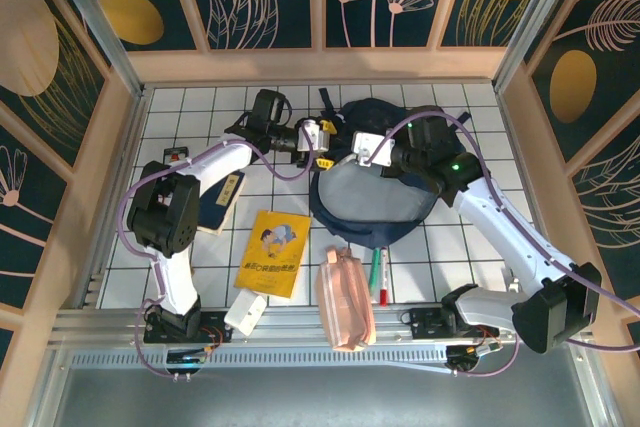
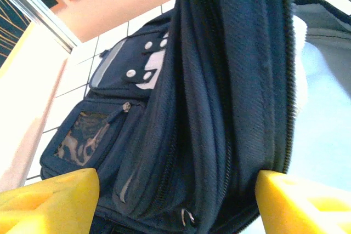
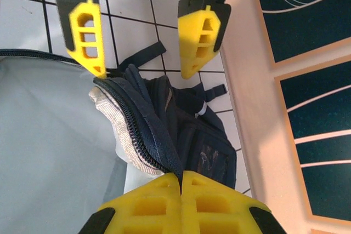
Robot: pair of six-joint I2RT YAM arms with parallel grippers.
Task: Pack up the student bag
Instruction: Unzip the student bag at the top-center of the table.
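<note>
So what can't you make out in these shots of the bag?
- Top view: the far inside of the student bag, under the right gripper and its arm.
- Top view: print on the yellow book, too small.
- Left wrist view: fingertips of the left gripper, cut off by the bottom edge.
- Right wrist view: how much fabric the shut jaws pinch, hidden between them.

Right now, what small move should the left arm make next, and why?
Probably close the left pincer on the rim of the large navy-blue fabric backpack. Its jaws stand open around the zipper rim, gripping nothing, while the right pincer is shut on that rim, so the mouth with its grey lining lies open.
</note>
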